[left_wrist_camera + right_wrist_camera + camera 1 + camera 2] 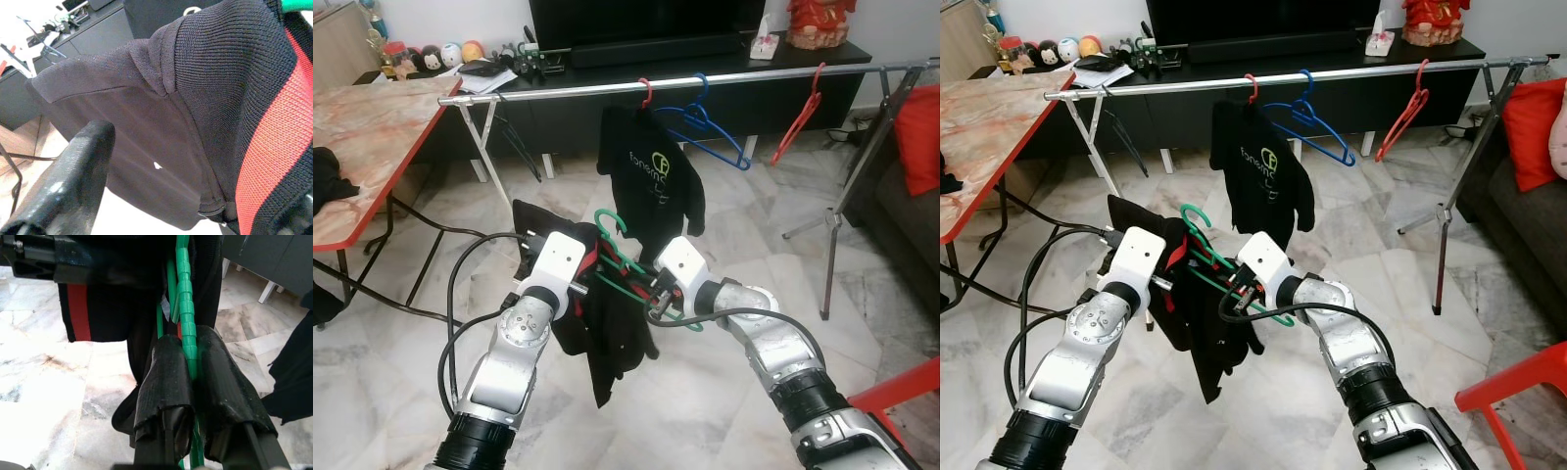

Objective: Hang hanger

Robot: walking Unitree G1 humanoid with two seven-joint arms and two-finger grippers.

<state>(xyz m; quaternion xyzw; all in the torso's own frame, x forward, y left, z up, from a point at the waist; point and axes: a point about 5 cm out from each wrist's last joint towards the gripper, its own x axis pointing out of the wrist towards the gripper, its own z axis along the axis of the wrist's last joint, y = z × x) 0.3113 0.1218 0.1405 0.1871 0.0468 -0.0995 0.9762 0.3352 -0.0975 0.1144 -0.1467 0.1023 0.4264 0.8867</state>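
Observation:
A green hanger (610, 223) carries a black garment (607, 343) with red trim, held up in front of me between both arms. My right gripper (193, 367) is shut on the hanger's green bar (185, 293), toward its right end. My left gripper (591, 276) is at the garment's collar; in the left wrist view its fingers (73, 181) stand wide apart with the black and red knit cloth (220, 73) between them. The metal clothes rail (754, 76) runs across the room beyond the hanger, higher than the hook.
On the rail hang a black printed T-shirt (651, 171) on a red hanger, an empty blue hanger (710, 132) and an empty red hanger (800, 117). A marble-topped table (372, 147) stands at left; a red chair (901, 392) and sofa cushion (920, 137) at right.

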